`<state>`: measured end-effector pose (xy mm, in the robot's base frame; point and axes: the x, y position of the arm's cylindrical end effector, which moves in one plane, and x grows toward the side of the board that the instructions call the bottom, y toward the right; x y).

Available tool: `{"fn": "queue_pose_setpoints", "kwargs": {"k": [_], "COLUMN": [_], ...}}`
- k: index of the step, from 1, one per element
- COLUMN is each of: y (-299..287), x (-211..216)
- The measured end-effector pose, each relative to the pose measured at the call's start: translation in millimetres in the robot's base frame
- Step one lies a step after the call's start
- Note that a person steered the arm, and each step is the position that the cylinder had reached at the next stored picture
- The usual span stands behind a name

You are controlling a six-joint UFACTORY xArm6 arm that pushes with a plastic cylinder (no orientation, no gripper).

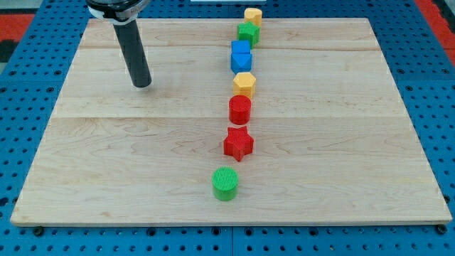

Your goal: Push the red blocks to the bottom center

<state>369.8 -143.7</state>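
Wooden board (142, 142) lying on a blue pegboard (28, 85), blocks lining up down its middle.
From far to near: yellow block (252, 15), green block (248, 32), blue cube (241, 55), yellow hexagon (244, 84), red cylinder (239, 109), red star (238, 143), green cylinder (225, 183). The rod's tip (143, 84) is in motion at the far left, well apart from both red blocks, touching none; it has no jaws.

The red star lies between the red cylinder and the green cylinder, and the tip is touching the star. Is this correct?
Not quite. The camera view shows my tip far off to the view's left, touching no block. The red star does lie between the red cylinder and the green cylinder.
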Motion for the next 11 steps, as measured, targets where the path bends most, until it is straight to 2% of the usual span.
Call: {"fn": "queue_pose_setpoints", "kwargs": {"k": [1,4,5,7,9,10,11], "y": [48.2,134.6,152.1,171.1,179.4,206.6,203.9], "x": [13.7,26.9,34.9,106.7,114.9,111.0,131.3]}}
